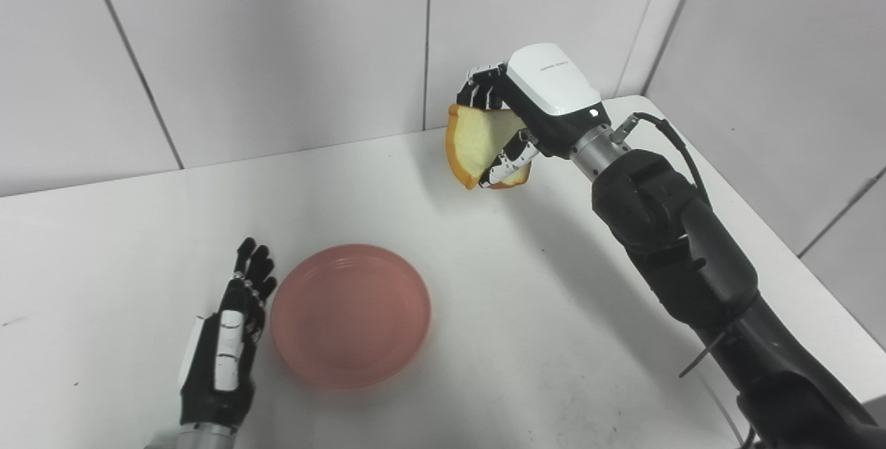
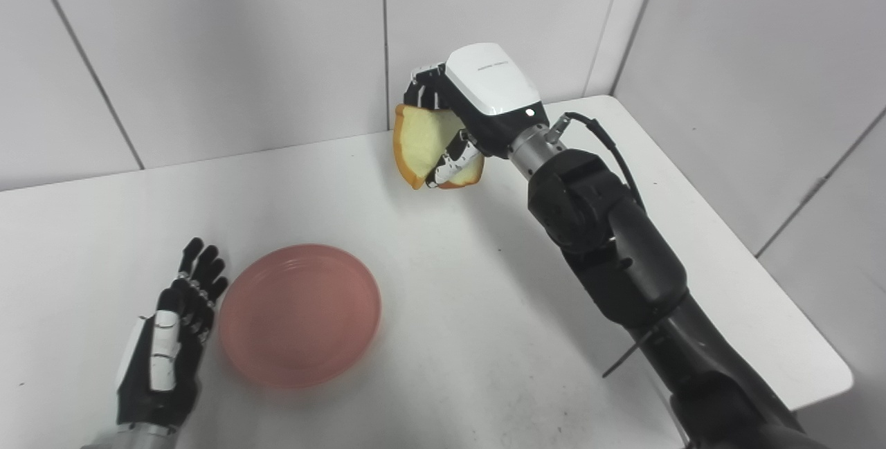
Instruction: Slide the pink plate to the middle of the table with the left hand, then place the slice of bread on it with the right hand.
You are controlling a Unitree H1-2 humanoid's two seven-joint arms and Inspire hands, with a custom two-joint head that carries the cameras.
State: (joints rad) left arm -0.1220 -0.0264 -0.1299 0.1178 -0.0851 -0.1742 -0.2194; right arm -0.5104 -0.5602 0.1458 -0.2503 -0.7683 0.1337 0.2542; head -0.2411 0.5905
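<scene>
The pink plate (image 1: 350, 314) lies flat on the white table (image 1: 519, 310), about at its middle. My left hand (image 1: 228, 338) is open, fingers straight, resting just left of the plate's rim, close to it or touching it. My right hand (image 1: 529, 113) is shut on the slice of bread (image 1: 474, 144), holding it tilted on edge in the air above the far part of the table, up and to the right of the plate. The bread also shows in the right eye view (image 2: 423, 141).
White tiled walls stand behind the table and to its right. The table's right edge (image 2: 796, 297) runs beside my right arm (image 1: 685, 255), and its far right corner (image 2: 612, 97) is behind the hand.
</scene>
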